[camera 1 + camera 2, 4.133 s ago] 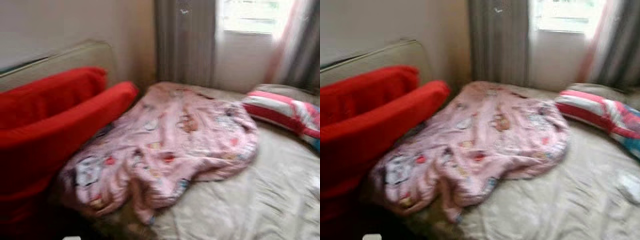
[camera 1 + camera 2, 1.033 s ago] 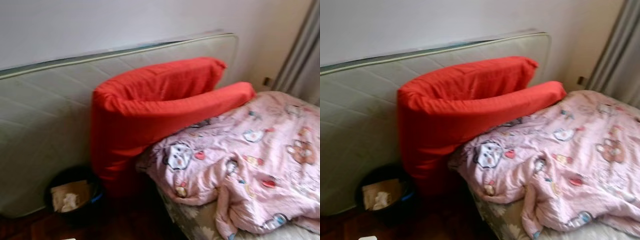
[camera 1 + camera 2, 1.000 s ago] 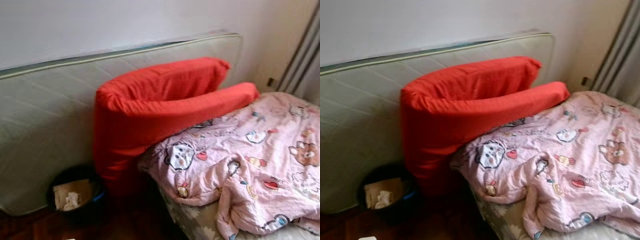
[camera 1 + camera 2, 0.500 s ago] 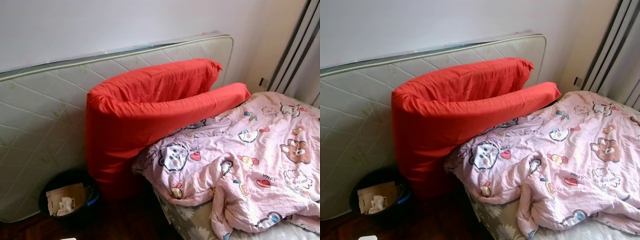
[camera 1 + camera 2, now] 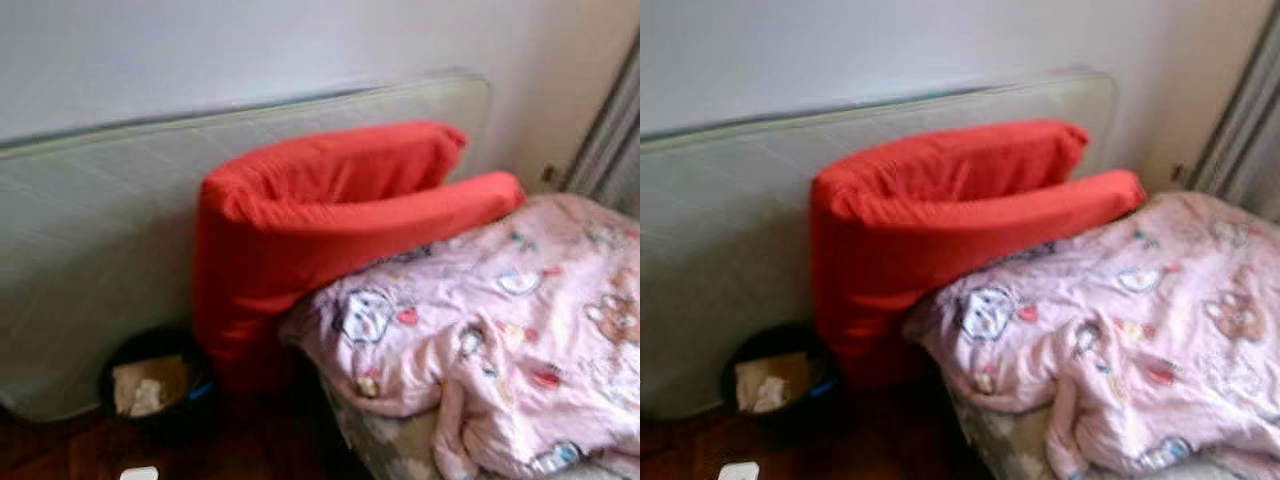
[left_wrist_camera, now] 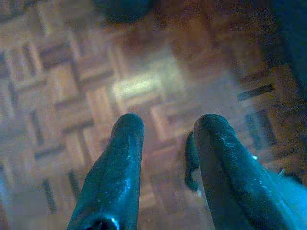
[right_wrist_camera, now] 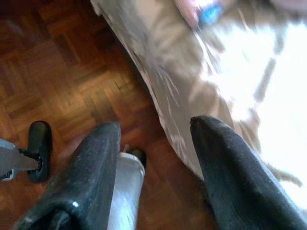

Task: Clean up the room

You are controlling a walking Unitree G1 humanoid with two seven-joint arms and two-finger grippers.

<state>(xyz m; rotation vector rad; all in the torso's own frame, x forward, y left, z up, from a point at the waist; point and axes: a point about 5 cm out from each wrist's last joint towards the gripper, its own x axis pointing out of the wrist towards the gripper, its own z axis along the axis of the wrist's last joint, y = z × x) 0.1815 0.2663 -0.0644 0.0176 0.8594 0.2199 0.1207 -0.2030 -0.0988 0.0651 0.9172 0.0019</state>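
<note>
Red cushion (image 5: 320, 230) bent, leaning on mattress (image 5: 90, 250).
Long axis runs 8→2 o'clock over pink blanket (image 5: 500, 330); L gripper (image 6: 165, 127) & R gripper (image 7: 156, 127) both parted, empty.

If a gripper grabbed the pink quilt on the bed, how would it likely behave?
The quilt lies rumpled in soft folds, so it would probably sag and drape. It looks puffy, likely light for its bulk. One edge hangs over the bed, so a tug might slide it off.
</note>
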